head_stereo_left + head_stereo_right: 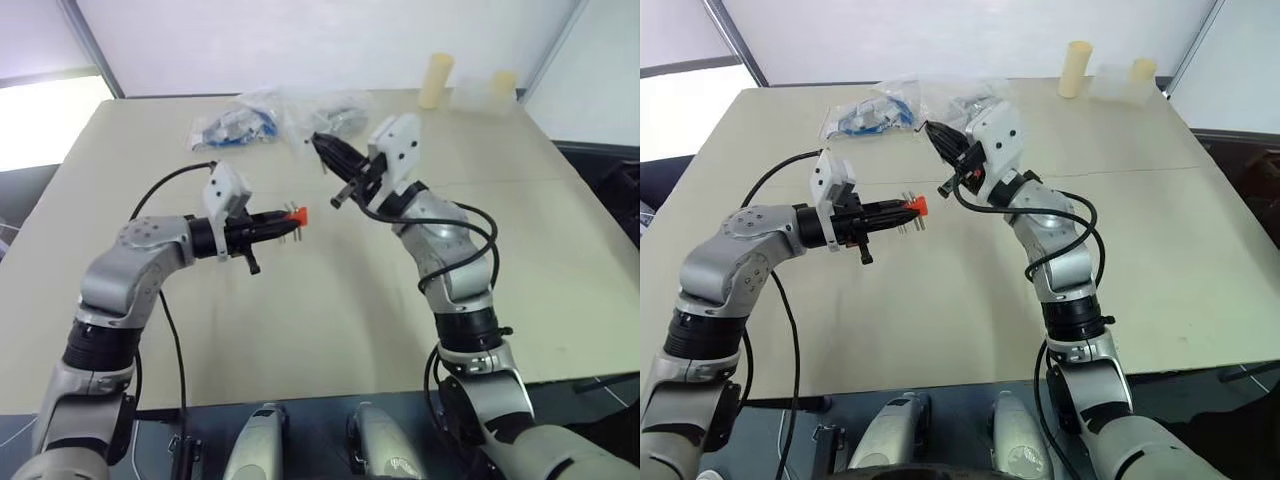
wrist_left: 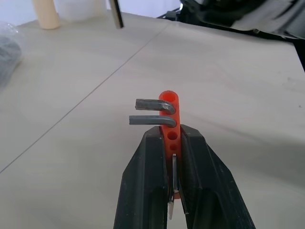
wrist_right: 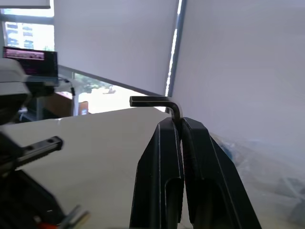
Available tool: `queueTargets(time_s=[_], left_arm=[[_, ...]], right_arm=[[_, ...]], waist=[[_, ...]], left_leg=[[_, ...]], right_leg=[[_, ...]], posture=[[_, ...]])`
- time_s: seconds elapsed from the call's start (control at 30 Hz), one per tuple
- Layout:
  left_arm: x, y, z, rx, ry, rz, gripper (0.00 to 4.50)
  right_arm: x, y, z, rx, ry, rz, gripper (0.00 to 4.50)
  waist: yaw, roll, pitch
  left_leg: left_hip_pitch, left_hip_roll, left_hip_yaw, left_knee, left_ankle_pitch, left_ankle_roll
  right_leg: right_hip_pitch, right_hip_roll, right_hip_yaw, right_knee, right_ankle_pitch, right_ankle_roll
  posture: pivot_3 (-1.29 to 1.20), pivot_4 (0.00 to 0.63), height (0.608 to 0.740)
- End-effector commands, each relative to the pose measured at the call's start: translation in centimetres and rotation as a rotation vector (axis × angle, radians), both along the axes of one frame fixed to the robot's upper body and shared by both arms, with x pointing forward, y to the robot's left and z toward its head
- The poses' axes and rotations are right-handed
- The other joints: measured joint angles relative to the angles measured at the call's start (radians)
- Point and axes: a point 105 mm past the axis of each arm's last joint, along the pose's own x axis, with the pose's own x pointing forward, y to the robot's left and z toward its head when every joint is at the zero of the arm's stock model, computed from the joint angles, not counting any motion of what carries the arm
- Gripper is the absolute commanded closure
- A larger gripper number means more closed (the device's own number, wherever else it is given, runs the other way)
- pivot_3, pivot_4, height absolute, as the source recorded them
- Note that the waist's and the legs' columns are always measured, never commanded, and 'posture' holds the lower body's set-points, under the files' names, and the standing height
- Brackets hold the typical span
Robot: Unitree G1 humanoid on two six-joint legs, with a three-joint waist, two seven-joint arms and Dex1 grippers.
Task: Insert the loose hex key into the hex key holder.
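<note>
My left gripper is shut on the hex key holder, a small red-orange block held above the table near its middle. Two bent grey keys stick out of the block's side, and empty holes show below them. Up and to the right of the holder, my right gripper is shut on the loose hex key. The key's short bent end pokes out past the fingertips. In the head views the right gripper points up and away over the table, a short gap from the holder.
Clear plastic bags of parts lie at the far side of the table, just behind the right gripper. Two cream cylinders stand at the back right. A black cable loops over the left arm.
</note>
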Motion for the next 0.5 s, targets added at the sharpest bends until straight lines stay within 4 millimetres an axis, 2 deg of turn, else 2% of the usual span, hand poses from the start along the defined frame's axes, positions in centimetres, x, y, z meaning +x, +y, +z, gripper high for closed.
queueTargets(time_s=[0.03,0.2,0.5], left_arm=[[0.2,-0.1,1.7,-0.016,-0.066,0.000,4.50],[0.3,-0.3,1.7,-0.019,-0.067,-0.003,4.50],[0.3,-0.5,2.0,-0.028,-0.076,-0.010,4.50]], right_arm=[[-2.2,1.2,1.1,0.021,-0.036,0.110,4.45],[-3.3,1.9,1.0,0.019,-0.020,0.175,4.45],[-3.2,2.0,0.6,0.015,-0.001,0.166,4.45]], waist=[[-0.001,0.000,0.000],[-0.001,0.000,0.000],[-0.001,0.000,0.000]], left_leg=[[0.000,0.000,0.000,0.000,0.000,0.000],[0.000,0.000,0.000,0.000,0.000,0.000],[0.000,0.000,0.000,0.000,0.000,0.000]], right_leg=[[0.000,0.000,0.000,0.000,0.000,0.000],[0.000,0.000,0.000,0.000,0.000,0.000],[0.000,0.000,0.000,0.000,0.000,0.000]], posture=[[0.00,0.150,0.740],[0.00,0.150,0.740],[0.00,0.150,0.740]])
